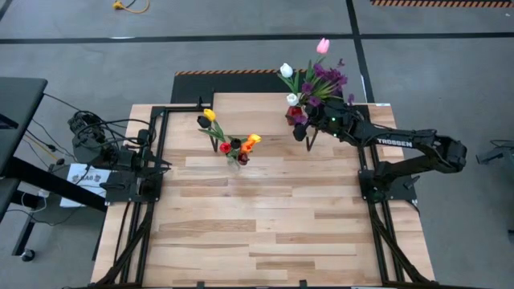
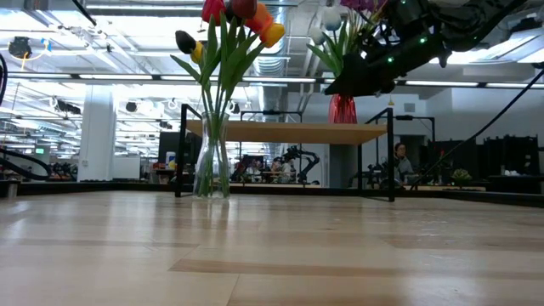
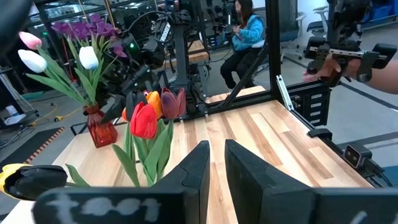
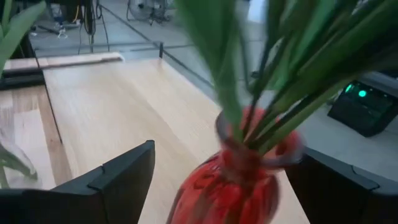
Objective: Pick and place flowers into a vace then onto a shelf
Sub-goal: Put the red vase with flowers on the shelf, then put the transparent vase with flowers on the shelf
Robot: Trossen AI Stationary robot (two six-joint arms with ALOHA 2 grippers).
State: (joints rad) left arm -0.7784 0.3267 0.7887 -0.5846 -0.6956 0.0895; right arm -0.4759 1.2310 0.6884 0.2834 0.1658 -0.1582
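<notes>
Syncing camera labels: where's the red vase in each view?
High view: red vase at upper right, on the shelf, under the right arm's tip.
Low view: on the shelf top right of centre, partly behind the arm.
Left wrist view: at left, under the purple and white flowers.
Right wrist view: bottom centre, between the open jaws.
Shared landmark: the clear vase of tulips nearby.

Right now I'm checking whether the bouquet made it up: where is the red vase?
The red vase stands on the shelf near its right end in the low view, between the right gripper's open fingers; the clear vase stands on the table leftward.
</notes>
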